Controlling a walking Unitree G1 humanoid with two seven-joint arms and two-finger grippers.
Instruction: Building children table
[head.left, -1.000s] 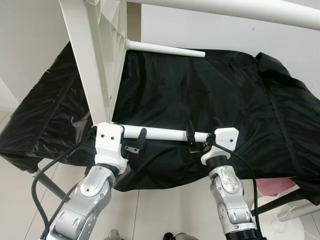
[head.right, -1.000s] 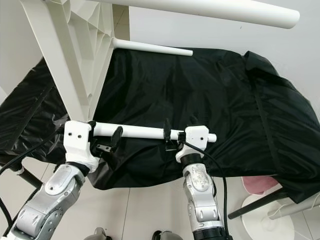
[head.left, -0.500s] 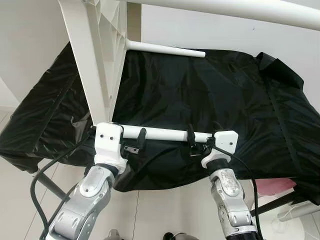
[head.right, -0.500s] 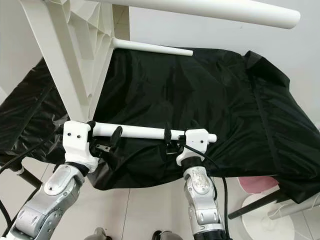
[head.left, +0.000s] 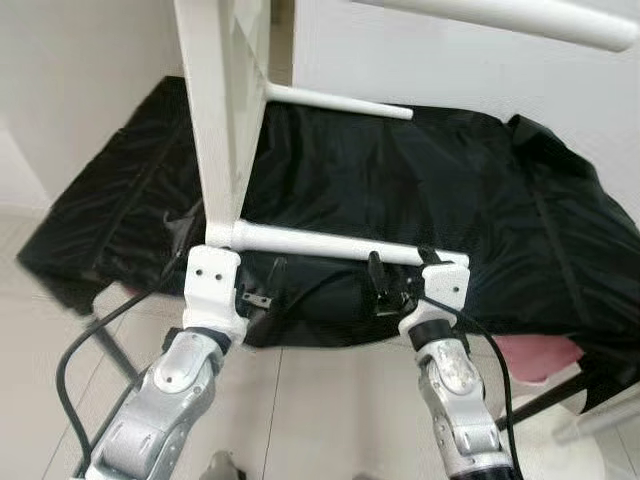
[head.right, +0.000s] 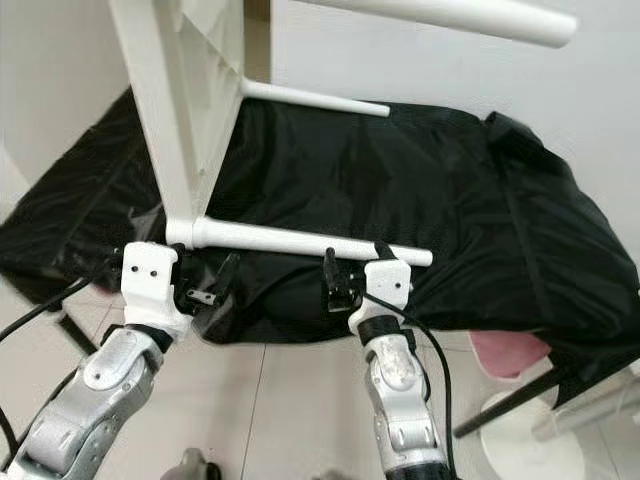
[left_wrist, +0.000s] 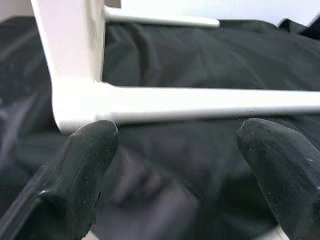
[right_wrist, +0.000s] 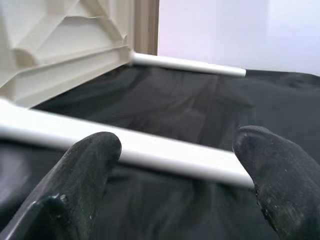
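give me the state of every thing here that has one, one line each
table top: on edge, upright
near leg: fitted at the table top's corner, sticking out sideways
far leg: fitted, sticking out sideways
left gripper: open, below the near leg
right gripper: open, below the near leg
black cover: draped, wrinkled

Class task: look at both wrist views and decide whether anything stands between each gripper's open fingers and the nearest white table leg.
Nothing visible does. The left gripper and right gripper are both open, and the white table leg lies just beyond, above the black cover.
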